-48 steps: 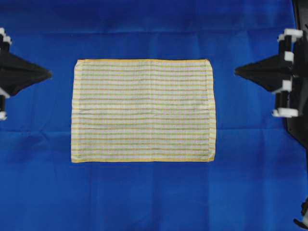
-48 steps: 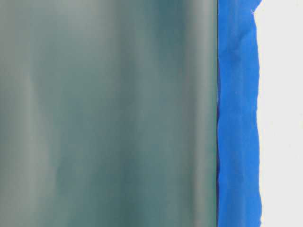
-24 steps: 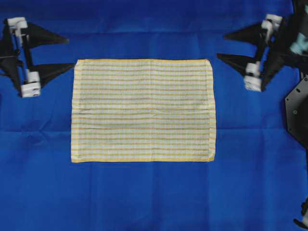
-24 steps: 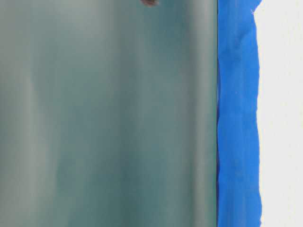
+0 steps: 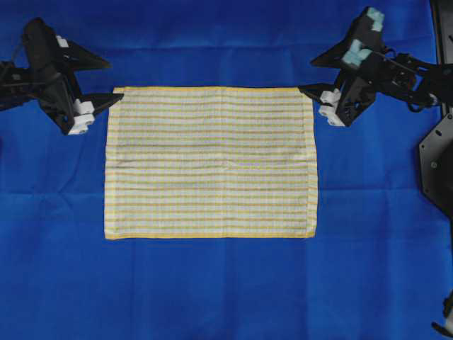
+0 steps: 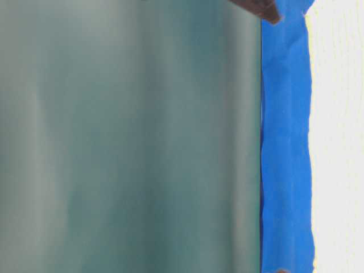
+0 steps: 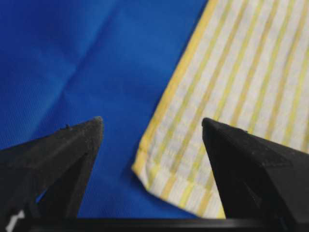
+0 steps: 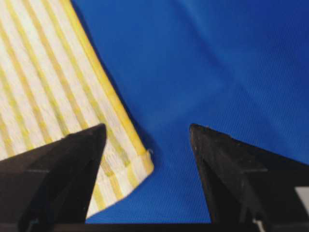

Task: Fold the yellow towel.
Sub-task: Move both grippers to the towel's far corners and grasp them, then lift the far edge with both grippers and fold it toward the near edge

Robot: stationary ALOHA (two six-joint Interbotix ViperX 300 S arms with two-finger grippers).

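Spread grippers poised at the towel's two far corners

Overhead: yellow towel [image 5: 210, 162] flat at centre; left gripper [image 5: 104, 83] at 10 o'clock, right gripper [image 5: 309, 76] at 2, jaws apart. Wrist views: corners sit between spread fingers; a shallow pinch may catch the blue cloth [image 5: 226, 290] too.

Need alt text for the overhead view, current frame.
A cream-white rectangular cloth with yellow stripes and hems, the yellow towel, lies flat and unfolded on a large plain blue cloth. The open left gripper and open right gripper are at the towel's two top corners.
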